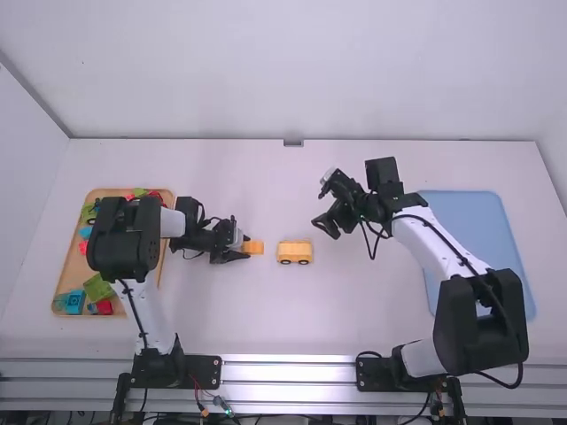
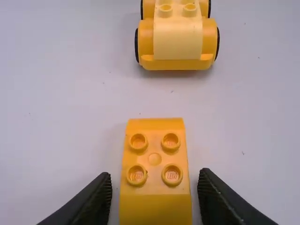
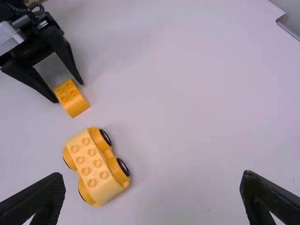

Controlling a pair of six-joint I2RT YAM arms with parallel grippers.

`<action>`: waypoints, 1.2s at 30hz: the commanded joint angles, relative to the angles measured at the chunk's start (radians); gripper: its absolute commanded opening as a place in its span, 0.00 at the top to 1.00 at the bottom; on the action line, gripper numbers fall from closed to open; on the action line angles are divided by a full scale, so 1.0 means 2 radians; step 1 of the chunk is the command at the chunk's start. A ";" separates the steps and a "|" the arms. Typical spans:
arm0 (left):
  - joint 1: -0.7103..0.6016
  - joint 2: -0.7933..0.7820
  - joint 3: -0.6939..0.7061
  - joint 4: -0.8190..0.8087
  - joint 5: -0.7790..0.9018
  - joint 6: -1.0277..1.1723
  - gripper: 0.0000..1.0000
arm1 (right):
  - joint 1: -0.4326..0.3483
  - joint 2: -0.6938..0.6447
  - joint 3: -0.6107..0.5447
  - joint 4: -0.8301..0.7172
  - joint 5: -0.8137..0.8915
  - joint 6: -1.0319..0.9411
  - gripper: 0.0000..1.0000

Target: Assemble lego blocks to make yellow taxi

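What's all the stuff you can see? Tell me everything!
Orange-yellow plastic block with four studs: one, between the left gripper's fingers
Yellow studded toy car base with black-sided wheels: one, mid-table
Brown tray: one, left side
Loose toy blocks: several, green, blue, red, in the tray
Flat blue rectangle: one, right side
Table: one, white, under everything
Robot arms: two, white and black, left and right
Left gripper, right gripper: two, black, open, at the arms' ends

I have my left pincer (image 1: 244,247) spread around the yellow block (image 2: 155,206), clear of its sides; the wheeled base (image 2: 178,40) stands apart on the counter (image 2: 61,93).
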 commanded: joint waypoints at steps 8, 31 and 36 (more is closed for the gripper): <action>-0.004 0.002 -0.007 0.005 0.029 -0.002 0.48 | 0.000 -0.010 -0.006 -0.002 -0.005 0.001 0.02; -0.025 0.002 -0.018 0.067 0.027 -0.063 0.66 | -0.001 -0.010 -0.006 -0.002 -0.005 0.001 0.02; -0.021 0.002 -0.018 0.064 0.007 -0.068 0.69 | -0.001 -0.010 -0.006 -0.002 -0.005 0.001 0.01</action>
